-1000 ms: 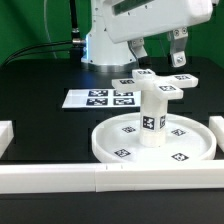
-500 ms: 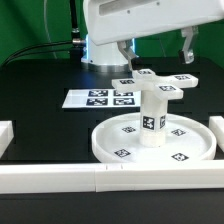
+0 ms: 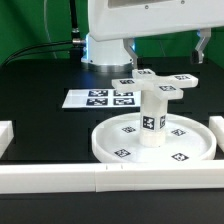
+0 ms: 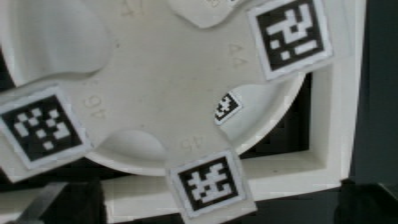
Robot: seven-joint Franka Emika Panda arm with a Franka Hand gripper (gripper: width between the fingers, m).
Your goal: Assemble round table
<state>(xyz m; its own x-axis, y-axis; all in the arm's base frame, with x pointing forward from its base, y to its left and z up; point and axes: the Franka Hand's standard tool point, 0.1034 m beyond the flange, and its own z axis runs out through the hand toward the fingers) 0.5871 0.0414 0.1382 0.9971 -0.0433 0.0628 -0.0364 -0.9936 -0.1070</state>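
Though nearest in the exterior view, of no use to the build: long white border rails (image 3: 100, 180) along the front edge of the black desk (image 3: 40, 85).

Just behind them, the round tabletop disc (image 3: 150, 143), lying flat, rim up. Upright in its central hub, the short cylinder leg (image 3: 152, 112), tag facing front. Whether fully seated, impossible to tell.

On top of the leg: the small base piece (image 3: 158, 82), tags up. Toward the exterior view's left of it, the marker board (image 3: 100, 98).

Farthest and highest, at the exterior view's right edge: the tool (image 3: 204, 48), jaws spread wide and holding nothing, both fingers in frame. Both fingertips in the wrist view, and tagged white plastic, probably the base piece, from close above.

Likely step in hand: screwing the base piece tight on top of the leg. To do it well:
- Come down square over the base piece.
- Grip across a narrow part, not over a tag.
- Turn without lifting, so as not to knock the leg.
- Keep it level and centred on the leg.

Against a second ago: tool at the same height, both fingers still in frame. Disc, leg, base piece and marker board unmoved.
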